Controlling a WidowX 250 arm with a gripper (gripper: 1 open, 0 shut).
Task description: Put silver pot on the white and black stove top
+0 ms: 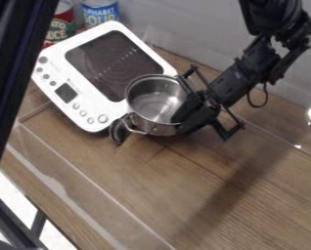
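pot point(157, 100): sits on the wooden worktop point(185, 186), just beside the stove's near right corner, upright, mouth open and empty as far as can be seen; its rim seems to touch or slightly overlap the stove's edge, though contact cannot be settled.
stove point(104, 61): lies toward the worktop's far left corner, its black ringed surface bare, nothing on it.
end effector point(198, 109): at the pot's right side, pressed nearly together; it looks to be pinching the pot's rim or wall, but the exact hold is hidden behind the pot.
arm point(256, 59): reaches down from the upper right to the pot.
done: the approach and, by the look of it, the grip on the pot.
left: lift the pot clear of the worktop, carry it up and left over the black surface, set it down level, let go.
stage: early-to-middle, judged from the pot being off the burner yet.
risk: the pot may catch the stove's raised white edge if dragged, not lifted.
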